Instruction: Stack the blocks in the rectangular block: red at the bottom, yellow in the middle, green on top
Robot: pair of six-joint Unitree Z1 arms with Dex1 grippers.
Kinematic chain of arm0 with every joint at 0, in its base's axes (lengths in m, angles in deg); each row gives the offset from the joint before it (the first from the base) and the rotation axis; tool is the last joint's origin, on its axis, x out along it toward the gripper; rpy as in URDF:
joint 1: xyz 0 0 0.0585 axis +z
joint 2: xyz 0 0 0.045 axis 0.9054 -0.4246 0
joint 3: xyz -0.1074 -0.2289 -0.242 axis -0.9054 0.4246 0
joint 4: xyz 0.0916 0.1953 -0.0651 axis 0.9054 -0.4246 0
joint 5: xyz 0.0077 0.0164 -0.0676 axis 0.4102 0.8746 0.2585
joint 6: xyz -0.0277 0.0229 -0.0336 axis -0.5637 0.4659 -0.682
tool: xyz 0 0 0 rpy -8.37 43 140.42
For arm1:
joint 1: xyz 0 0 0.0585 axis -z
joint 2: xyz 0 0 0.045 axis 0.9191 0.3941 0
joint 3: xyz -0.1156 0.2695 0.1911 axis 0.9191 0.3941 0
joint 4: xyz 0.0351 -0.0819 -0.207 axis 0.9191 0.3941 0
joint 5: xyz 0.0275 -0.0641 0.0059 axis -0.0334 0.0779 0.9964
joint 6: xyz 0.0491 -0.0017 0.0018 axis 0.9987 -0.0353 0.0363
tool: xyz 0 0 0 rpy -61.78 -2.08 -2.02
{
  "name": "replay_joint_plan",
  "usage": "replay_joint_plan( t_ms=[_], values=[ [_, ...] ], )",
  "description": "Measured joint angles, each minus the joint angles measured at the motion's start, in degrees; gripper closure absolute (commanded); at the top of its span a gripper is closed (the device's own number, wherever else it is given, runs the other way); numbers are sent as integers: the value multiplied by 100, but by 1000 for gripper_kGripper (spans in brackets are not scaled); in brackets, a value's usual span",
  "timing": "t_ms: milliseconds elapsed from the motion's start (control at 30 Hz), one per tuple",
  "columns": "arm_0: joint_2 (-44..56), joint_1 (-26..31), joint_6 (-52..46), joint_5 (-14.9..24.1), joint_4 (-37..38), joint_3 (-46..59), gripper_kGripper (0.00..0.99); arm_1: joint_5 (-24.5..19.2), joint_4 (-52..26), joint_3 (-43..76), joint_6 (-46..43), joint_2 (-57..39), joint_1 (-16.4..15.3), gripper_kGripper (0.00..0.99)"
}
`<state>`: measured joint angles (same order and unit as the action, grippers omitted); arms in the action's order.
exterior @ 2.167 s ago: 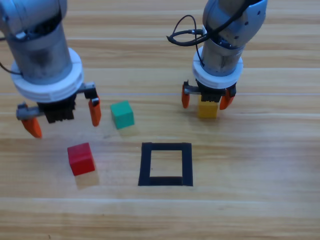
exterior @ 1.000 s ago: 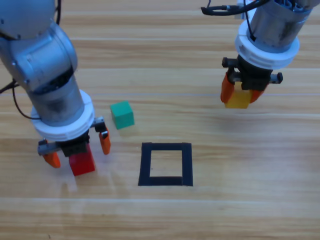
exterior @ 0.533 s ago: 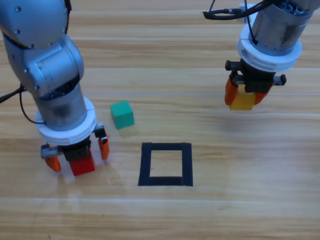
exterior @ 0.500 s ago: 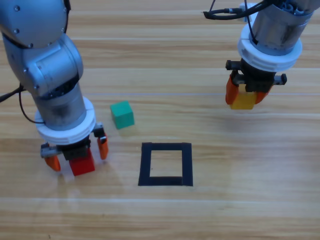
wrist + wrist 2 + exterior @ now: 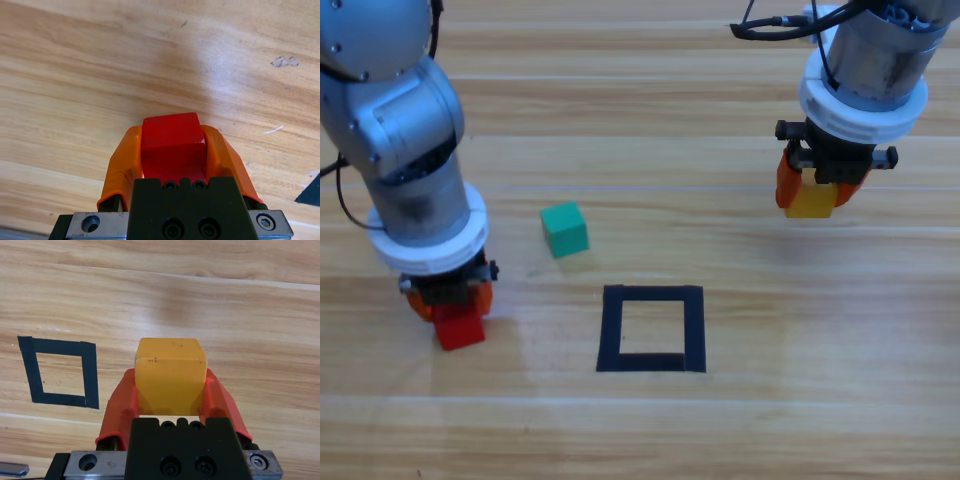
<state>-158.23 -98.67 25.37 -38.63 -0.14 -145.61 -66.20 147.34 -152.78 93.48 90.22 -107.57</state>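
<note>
- Left wrist view: left tool [image 5: 172, 150] clamps the red cube [image 5: 171, 145], just off the worktop [image 5: 650, 120], left of the tape square [image 5: 652, 328].
- Lift straight, then centre it inside.
- Right tool [image 5: 820, 190] grips the yellow cube [image 5: 810, 202], aloft; green cube [image 5: 564, 229] waits.

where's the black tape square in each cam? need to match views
High view: the tape square lies at lower centre, hollow, no cube in it.
Left wrist view: only a black corner at the right edge.
Right wrist view: whole outline at left.
Shared landmark: the tape square.
</note>
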Motion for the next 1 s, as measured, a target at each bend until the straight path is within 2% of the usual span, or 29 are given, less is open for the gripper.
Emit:
replay_joint_plan(
  t_ms=[167, 300, 367, 467, 667, 1000],
  values=[
    [-12, -135, 285, 109, -591, -821, 903, -86, 0, 1, 0, -2, 0, 990],
    [-228, -542, 655, 158, -1560, -2273, 916, -217, 0, 28, 0, -93, 0, 990],
    [-385, -786, 812, 163, -1784, -2801, 918, -218, 0, 43, 0, -173, 0, 990],
    [-579, -1156, 1030, 108, -1800, -3079, 953, -222, 0, 119, -19, -255, 3, 990],
    [-977, -1675, 1220, -92, -1810, -3368, 953, -223, 0, 270, -44, -564, 5, 990],
    [-1518, -1874, 622, -116, -1819, -3632, 952, -223, 0, 277, -43, -586, 5, 990]
  ],
)
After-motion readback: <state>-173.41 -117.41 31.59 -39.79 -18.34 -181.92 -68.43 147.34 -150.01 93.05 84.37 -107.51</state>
